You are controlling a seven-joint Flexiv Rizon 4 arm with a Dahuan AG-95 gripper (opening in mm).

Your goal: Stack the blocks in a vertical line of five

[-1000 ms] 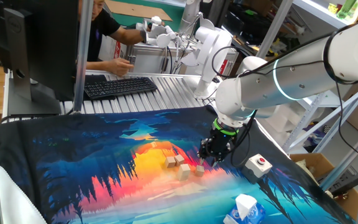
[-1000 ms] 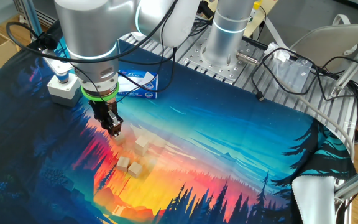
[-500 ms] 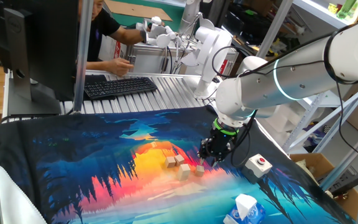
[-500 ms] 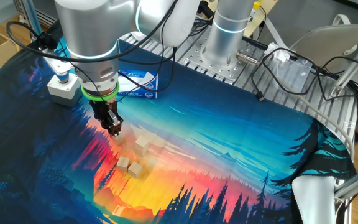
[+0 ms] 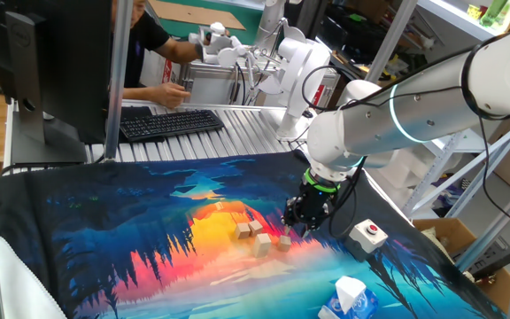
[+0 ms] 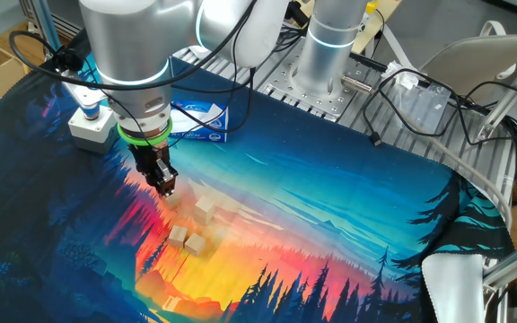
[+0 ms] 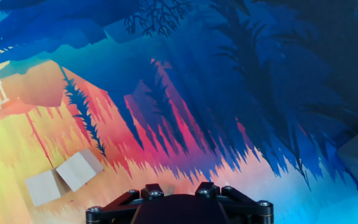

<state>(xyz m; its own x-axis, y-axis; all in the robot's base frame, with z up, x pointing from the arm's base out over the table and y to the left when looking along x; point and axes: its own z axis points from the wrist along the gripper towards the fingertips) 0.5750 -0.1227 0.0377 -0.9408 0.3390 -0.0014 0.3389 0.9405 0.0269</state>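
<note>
Several small tan wooden blocks lie loose on the colourful mat. In one fixed view two blocks (image 5: pixel 243 230) (image 5: pixel 258 228) sit side by side, a third (image 5: pixel 263 246) lies in front of them, and a fourth (image 5: pixel 284 241) lies right under my gripper (image 5: pixel 290 229). In the other fixed view the gripper (image 6: pixel 166 187) points down, with that block (image 6: pixel 174 200) at its tips and other blocks (image 6: pixel 205 210) (image 6: pixel 187 240) to its right. The hand view shows two blocks (image 7: pixel 61 177) at lower left. The fingertips are at the bottom edge of that frame. No blocks are stacked.
A white box with a red button (image 5: pixel 367 235) stands right of the gripper. A white-and-blue tissue pack (image 5: pixel 348 299) lies at the mat's front edge; it also shows in the other fixed view (image 6: pixel 196 120). A keyboard (image 5: pixel 168 121) and a person are behind the mat.
</note>
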